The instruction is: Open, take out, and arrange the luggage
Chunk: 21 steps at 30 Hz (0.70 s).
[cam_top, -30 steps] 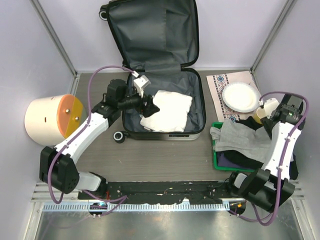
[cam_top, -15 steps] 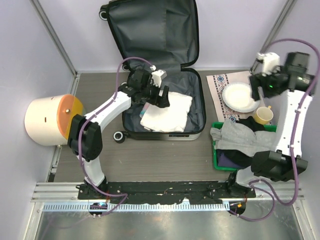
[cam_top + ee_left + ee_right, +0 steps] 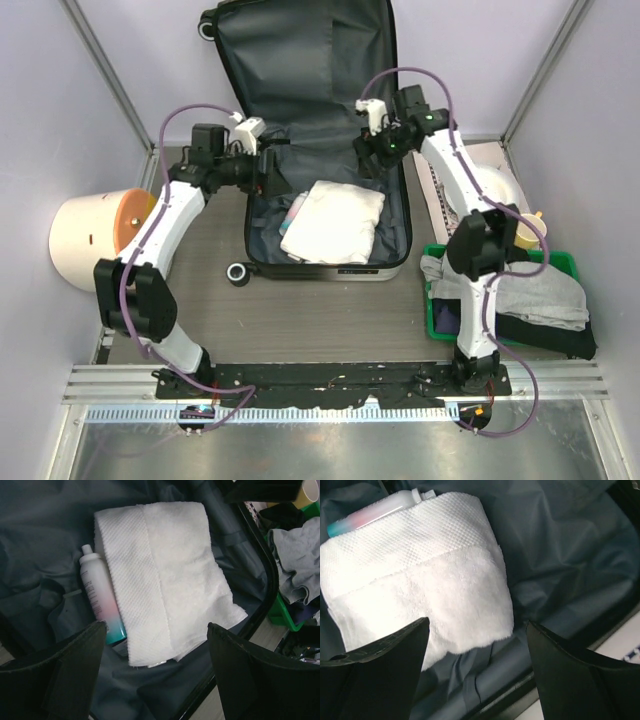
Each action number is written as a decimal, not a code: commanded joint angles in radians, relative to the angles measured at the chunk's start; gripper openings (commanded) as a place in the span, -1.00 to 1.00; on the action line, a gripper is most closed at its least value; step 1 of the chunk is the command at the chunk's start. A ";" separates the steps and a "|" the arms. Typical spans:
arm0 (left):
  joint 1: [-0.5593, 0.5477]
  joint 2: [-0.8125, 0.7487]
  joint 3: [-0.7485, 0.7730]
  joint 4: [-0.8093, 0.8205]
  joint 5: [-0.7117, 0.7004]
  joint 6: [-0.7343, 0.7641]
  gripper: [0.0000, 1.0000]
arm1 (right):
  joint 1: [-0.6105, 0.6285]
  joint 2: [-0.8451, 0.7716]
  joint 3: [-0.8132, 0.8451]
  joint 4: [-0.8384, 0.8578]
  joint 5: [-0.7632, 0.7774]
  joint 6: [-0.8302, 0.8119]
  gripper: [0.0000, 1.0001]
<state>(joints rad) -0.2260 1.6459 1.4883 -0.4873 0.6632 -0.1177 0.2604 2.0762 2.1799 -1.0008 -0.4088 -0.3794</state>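
The luggage (image 3: 395,215) lies open on the table, lid up against the back wall, dark grey lining showing. Inside lies a folded white towel (image 3: 335,222) with a pink-and-teal bottle (image 3: 295,212) beside it. The towel (image 3: 165,575) and bottle (image 3: 100,600) show in the left wrist view, and both in the right wrist view, towel (image 3: 420,575), bottle (image 3: 370,515). My left gripper (image 3: 272,172) is open and empty above the case's back left corner. My right gripper (image 3: 368,160) is open and empty above the back right corner.
A cream cylindrical bin with an orange lid (image 3: 100,235) lies at the left. A green tray (image 3: 560,262) heaped with grey and dark clothes (image 3: 520,290) stands at the right. A white plate (image 3: 500,185) on a patterned mat and a yellow cup (image 3: 527,230) are behind it.
My right arm has swung from the plate across to the case's back right corner. My left gripper has drawn back off the towel to the back left corner. The clothes heap has not shifted.
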 commanded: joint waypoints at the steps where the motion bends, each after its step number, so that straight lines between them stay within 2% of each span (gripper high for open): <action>1: 0.016 -0.090 -0.052 -0.069 0.069 0.055 0.71 | 0.014 0.128 0.139 0.008 -0.058 -0.015 0.68; 4: 0.017 -0.118 -0.082 -0.077 0.047 0.061 0.70 | 0.023 0.211 0.182 0.002 -0.062 -0.042 0.69; 12: 0.016 -0.112 -0.066 -0.128 0.000 0.113 0.70 | 0.048 0.298 0.138 0.010 -0.123 -0.049 0.69; 21: 0.017 -0.090 -0.048 -0.139 -0.024 0.130 0.69 | 0.065 0.352 0.112 -0.136 -0.257 -0.078 0.69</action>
<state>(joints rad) -0.2092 1.5558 1.4052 -0.6243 0.6445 -0.0086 0.3122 2.4065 2.2925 -1.0622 -0.5697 -0.4389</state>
